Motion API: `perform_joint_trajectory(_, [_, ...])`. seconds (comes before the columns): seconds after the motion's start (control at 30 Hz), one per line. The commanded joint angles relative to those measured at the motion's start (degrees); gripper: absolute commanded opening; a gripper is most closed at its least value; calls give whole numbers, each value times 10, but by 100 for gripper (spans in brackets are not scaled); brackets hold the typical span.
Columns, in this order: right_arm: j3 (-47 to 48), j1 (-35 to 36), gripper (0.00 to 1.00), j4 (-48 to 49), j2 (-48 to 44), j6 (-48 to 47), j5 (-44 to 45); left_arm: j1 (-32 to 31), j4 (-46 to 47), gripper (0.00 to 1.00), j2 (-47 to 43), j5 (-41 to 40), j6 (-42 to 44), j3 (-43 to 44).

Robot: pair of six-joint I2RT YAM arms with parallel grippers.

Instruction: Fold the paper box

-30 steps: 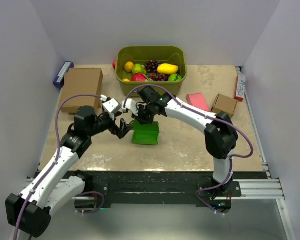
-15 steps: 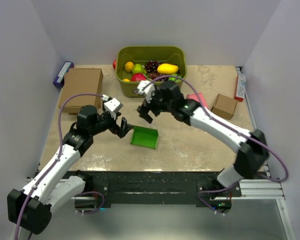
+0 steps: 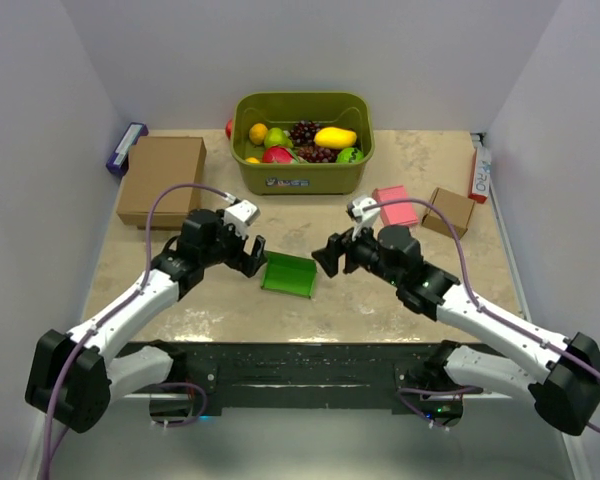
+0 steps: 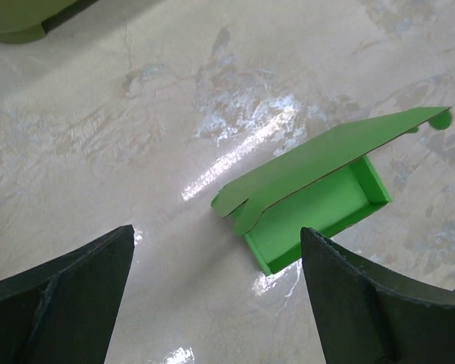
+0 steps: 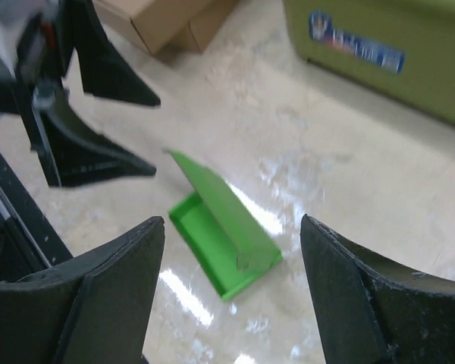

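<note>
Pincers gaped wide and empty, left pincer (image 3: 256, 256) and right pincer (image 3: 324, 257) flanking the green paper box (image 3: 288, 274) on the worktop (image 3: 380, 300), central, toward the near edge, lid (image 4: 326, 159) half up. Looked light, thin, crease-prone; pinch the lid's free edge gently.

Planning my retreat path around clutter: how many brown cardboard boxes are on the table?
2. A large brown box lies at the far left; a small brown box sits at the far right, near the pink box. None seems hidden.
</note>
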Motion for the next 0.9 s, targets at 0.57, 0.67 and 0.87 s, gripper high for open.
perform_joint_trajectory(0.57, [-93,139,64,94,80,146,225,-3,46,79,121,26,0,17])
perform_joint_trajectory(0.67, [-89,149,62,100,102,153,235,-3,49,77,128,33,-1,20])
perform_joint_trajectory(0.87, [-78,156,57,101,144,167,276,-3,47,74,135,40,-2,27])
